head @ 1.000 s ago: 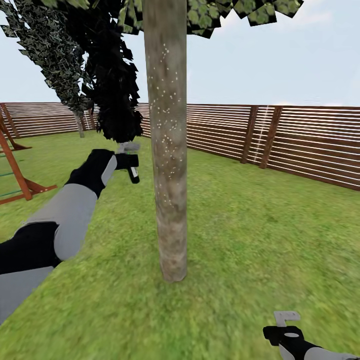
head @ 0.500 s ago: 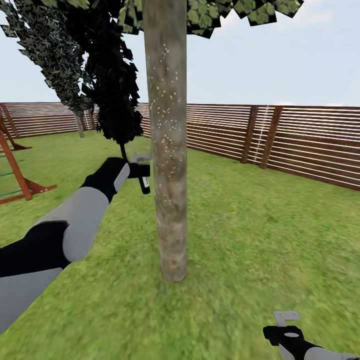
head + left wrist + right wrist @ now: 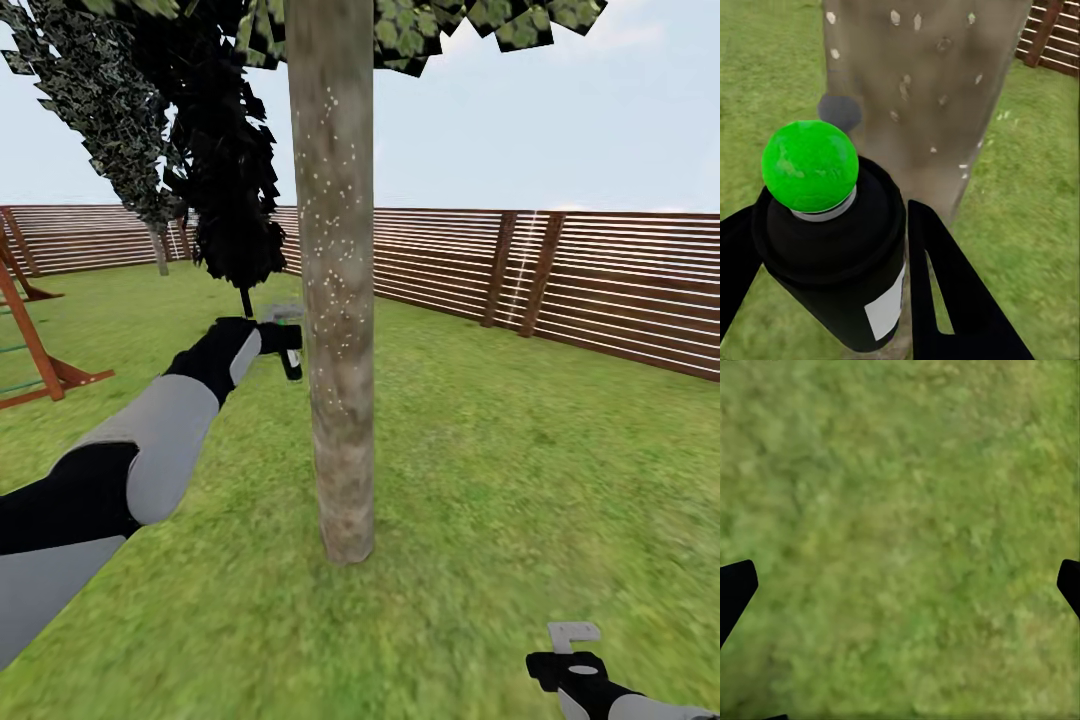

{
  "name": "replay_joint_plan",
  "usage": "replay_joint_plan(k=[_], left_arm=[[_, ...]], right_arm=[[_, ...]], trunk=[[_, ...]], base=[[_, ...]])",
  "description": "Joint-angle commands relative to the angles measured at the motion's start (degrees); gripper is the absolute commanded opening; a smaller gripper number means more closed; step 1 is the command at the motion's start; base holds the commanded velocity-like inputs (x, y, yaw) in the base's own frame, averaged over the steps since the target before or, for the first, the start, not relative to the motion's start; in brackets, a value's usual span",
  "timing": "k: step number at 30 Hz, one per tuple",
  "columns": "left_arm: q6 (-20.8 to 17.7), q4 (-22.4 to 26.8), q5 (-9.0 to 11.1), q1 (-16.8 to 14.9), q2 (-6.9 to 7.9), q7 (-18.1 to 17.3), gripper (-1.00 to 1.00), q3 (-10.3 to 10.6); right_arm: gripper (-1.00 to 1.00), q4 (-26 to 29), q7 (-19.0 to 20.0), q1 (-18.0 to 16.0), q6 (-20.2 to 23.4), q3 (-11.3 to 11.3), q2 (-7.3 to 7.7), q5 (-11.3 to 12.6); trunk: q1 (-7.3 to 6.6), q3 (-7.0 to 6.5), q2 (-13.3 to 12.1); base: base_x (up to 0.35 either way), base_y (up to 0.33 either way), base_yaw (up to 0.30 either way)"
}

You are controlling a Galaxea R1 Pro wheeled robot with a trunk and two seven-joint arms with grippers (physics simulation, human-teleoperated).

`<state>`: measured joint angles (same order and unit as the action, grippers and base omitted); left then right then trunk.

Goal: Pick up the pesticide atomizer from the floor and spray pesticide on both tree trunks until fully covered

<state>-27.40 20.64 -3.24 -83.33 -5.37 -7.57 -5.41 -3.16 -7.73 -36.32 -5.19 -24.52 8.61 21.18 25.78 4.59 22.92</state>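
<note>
The tree trunk [image 3: 333,280] stands in the middle of the lawn [image 3: 500,450]. Just left of it the left gripper [image 3: 285,345] holds the sprayer [image 3: 289,352]. The fence [image 3: 560,280] runs far behind. The playset [image 3: 35,350] is far left, the right gripper [image 3: 572,640] near right.

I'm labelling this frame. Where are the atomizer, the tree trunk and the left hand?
atomizer [image 3: 832,247]: left wrist view, on its dark body.
tree trunk [image 3: 335,300]: head view, mid-bark among white specks.
left hand [image 3: 285,342]: head view, at its fingertips around the atomizer.
</note>
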Motion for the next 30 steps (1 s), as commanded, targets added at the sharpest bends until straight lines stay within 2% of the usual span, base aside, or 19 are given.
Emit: replay_joint_plan(k=[1,4,10,11,13,14,16,18,22,26,27,28,30], left_arm=[[-0.23,1.73,-0.01,0.01,0.00,0.01,-1.00,-0.01],[-0.52,3.95,-0.01,0.01,0.01,0.01,-1.00,-0.04],[-0.52,3.25,-0.09,0.01,-0.01,-0.04,-1.00,-0.32],[-0.49,1.91,-0.09,0.01,-0.04,-0.05,-1.00,-0.36],[0.58,-6.32,-0.10,0.01,-0.36,-0.07,-1.00,-0.50],[2.68,-10.37,-0.10,0.01,-0.45,-0.11,-1.00,-0.59],[4.95,-14.94,-0.14,0.01,-0.55,-0.15,-1.00,-0.64],[5.73,-17.63,-0.17,0.04,-0.59,-0.16,-1.00,-0.65],[6.00,-18.68,-0.24,0.19,-0.65,-0.16,-1.00,-0.65],[6.21,-18.85,-0.29,3.61,-0.61,-0.16,-1.00,-0.66],[6.66,-18.86,-0.31,4.46,-0.61,-0.16,-1.00,-0.66],[8.39,-18.88,-0.34,6.64,-0.66,-0.21,-1.00,-0.66],[9.31,-18.88,-0.36,8.17,-1.77,-0.24,-1.00,-0.65]], right_arm=[[1.00,0.00,0.00,0.01,0.00,0.00,0.00,0.00],[1.00,0.00,0.00,-0.01,0.00,0.00,0.00,0.00],[1.00,0.00,0.00,-0.02,0.00,0.00,0.00,0.00],[1.00,0.00,0.00,-0.01,0.00,0.00,0.00,0.00],[1.00,0.00,0.00,-0.01,0.00,0.00,0.00,0.00],[1.00,0.00,0.00,0.01,0.00,0.00,0.00,0.00],[1.00,0.00,0.00,0.01,0.00,0.00,0.00,0.00],[1.00,0.00,0.00,-0.02,0.00,0.00,0.00,0.00],[1.00,0.00,0.00,-0.01,0.00,0.00,-0.03,0.00],[1.00,0.00,0.00,-0.03,0.00,0.00,-0.08,0.00],[1.00,0.00,0.00,-0.03,-0.01,0.00,-0.08,0.00],[1.00,0.00,0.00,0.00,-0.02,0.00,-0.09,0.00],[1.00,0.00,0.00,0.01,0.00,0.00,-0.09,0.00]], trunk=[[0.00,0.00,-0.01],[0.00,0.00,-0.01],[0.00,0.00,-0.01],[0.00,0.00,-0.01],[0.00,0.00,-0.01],[0.00,0.00,-0.01],[0.00,0.00,-0.01],[0.00,0.00,-0.01],[0.00,0.00,-0.01],[0.00,0.00,-0.01],[0.00,0.00,-0.01],[0.00,0.00,-0.01],[0.00,0.00,-0.01]], base=[[0.000,0.000,0.000],[0.000,0.000,0.000],[0.000,0.000,0.000],[0.000,0.000,0.000],[0.000,0.000,0.000],[0.000,0.000,0.000],[0.000,0.000,0.000],[0.000,0.000,0.000],[0.000,0.000,0.000],[0.000,0.000,0.000],[0.000,0.000,0.000],[0.000,0.000,0.000],[0.000,0.000,0.000]])
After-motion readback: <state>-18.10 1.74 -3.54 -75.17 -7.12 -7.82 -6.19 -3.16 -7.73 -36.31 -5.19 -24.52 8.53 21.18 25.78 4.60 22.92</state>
